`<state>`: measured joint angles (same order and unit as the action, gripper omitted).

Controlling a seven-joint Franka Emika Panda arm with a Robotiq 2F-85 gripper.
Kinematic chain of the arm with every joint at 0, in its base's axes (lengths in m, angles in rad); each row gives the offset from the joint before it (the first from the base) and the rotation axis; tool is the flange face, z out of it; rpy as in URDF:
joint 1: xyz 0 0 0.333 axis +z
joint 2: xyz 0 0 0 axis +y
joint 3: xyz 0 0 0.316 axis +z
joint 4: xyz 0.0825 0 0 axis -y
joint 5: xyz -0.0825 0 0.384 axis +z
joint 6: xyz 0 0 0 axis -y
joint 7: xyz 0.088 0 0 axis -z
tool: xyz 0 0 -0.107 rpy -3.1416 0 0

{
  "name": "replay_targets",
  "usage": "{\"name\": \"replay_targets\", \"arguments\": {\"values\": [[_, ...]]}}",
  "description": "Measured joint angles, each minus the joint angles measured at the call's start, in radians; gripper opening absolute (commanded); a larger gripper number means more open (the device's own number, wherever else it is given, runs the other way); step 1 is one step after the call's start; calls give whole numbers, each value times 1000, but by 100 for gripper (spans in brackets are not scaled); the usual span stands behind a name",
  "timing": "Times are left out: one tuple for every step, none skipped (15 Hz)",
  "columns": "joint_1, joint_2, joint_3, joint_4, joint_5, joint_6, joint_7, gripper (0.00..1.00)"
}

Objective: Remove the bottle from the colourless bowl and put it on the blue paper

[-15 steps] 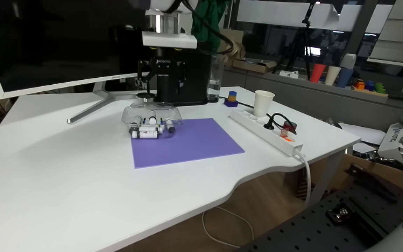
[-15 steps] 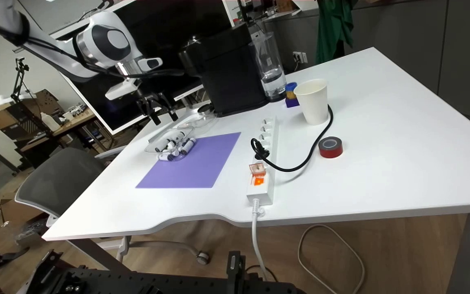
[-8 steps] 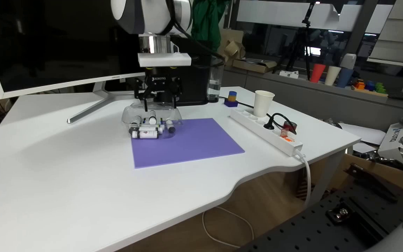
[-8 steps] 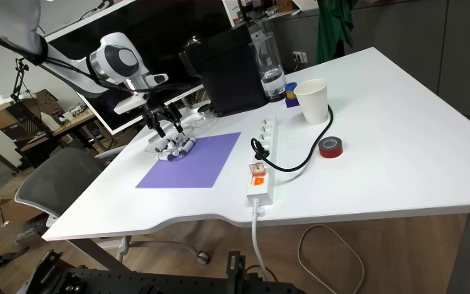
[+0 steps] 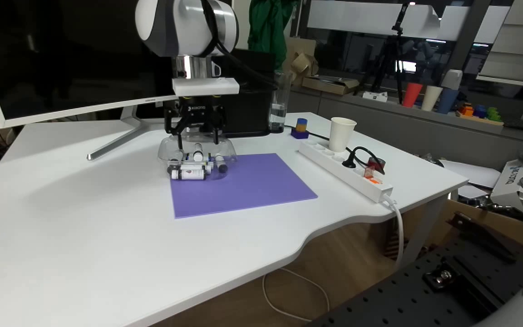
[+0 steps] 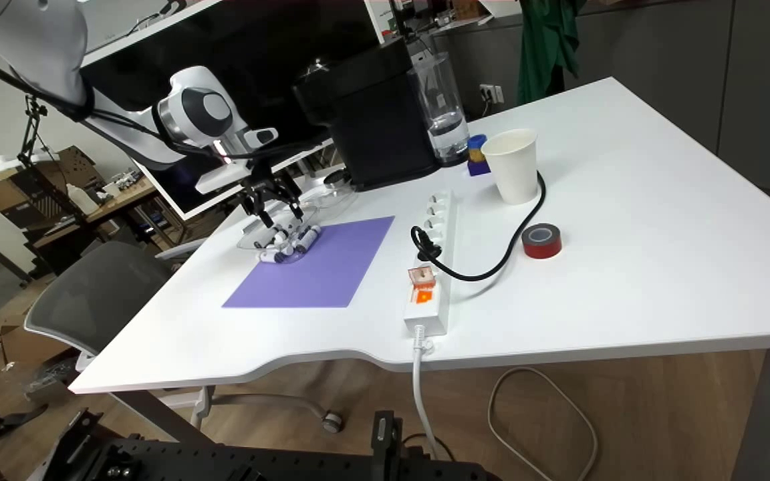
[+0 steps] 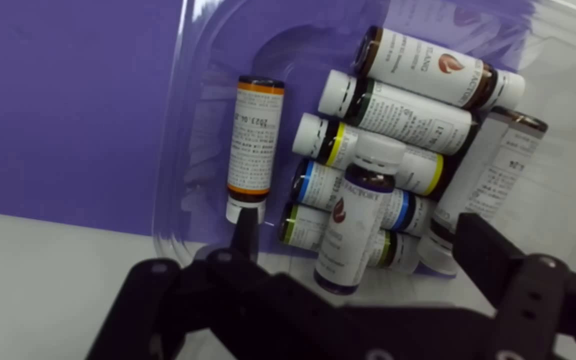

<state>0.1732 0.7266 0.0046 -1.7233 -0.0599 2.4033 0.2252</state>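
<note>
Judging this pre-grasp, I have the empty pincer spread over the bowl. Next: lower around the top bottle.

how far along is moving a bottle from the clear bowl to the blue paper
Done: the tool is at the bowl, its open jaws either side of the top bottle in the wrist view. In hand: the lowering, and nothing is gripped yet. Left: closing, lifting and setting it on the paper, as it lies in the bowl.
</note>
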Motion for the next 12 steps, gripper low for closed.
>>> {"name": "replay_targets", "arguments": {"values": [[1,8,1,9,0,1,-10,100],[2,16,3,17,1,2,-18,100],[2,24,5,26,1,2,-28,100],[2,32,8,35,1,2,-35,100],[2,39,11,43,1,2,-43,100],[2,44,13,51,1,2,-51,100],[2,48,15,58,1,1,-55,100],[2,55,18,64,2,1,-59,100],[3,62,20,69,2,0,-63,97],[3,71,23,75,2,-1,-66,99],[3,80,25,81,2,-3,-68,72],[3,90,27,86,2,-5,-69,71]]}}
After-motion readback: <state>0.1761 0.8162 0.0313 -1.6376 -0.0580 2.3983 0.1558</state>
